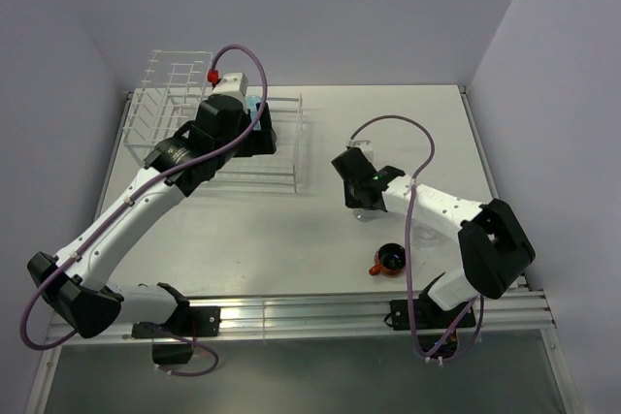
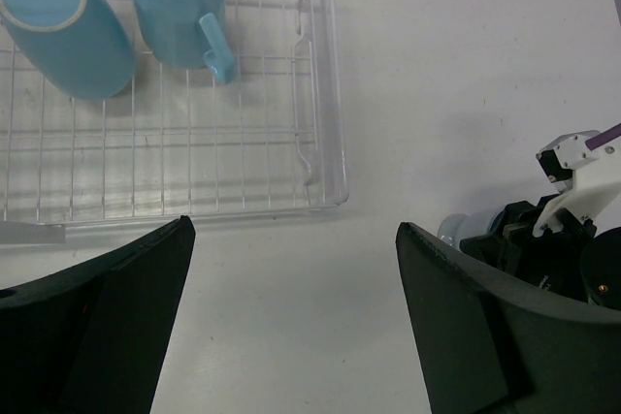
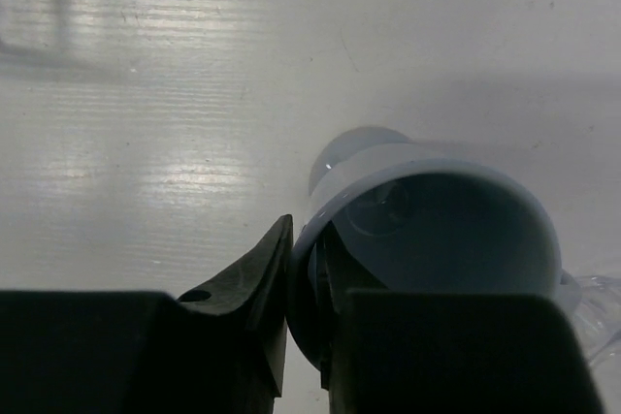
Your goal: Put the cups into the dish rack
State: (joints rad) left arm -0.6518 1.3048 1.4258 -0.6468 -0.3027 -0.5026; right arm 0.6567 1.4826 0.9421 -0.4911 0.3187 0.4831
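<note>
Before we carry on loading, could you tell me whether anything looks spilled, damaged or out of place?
Nothing stands out. Two light blue mugs rest in the dish rack, bases showing; the right gripper pinches the wall of the grey mug; the orange-red cup sits on the table. No spill or breakage.

1. Robotics lab test cell, not a real kitchen.
2. Left arm and right arm are bolted side by side to an aluminium rail at the table's near edge.
3. White table is boxed in by plain pale walls at the back and both sides.
4. Exposed purple cable loops along the arms.
5. Kitchenware reads as props on the bare top: white wire dish rack, light blue mugs, pale grey-blue mug, orange-red cup.
</note>
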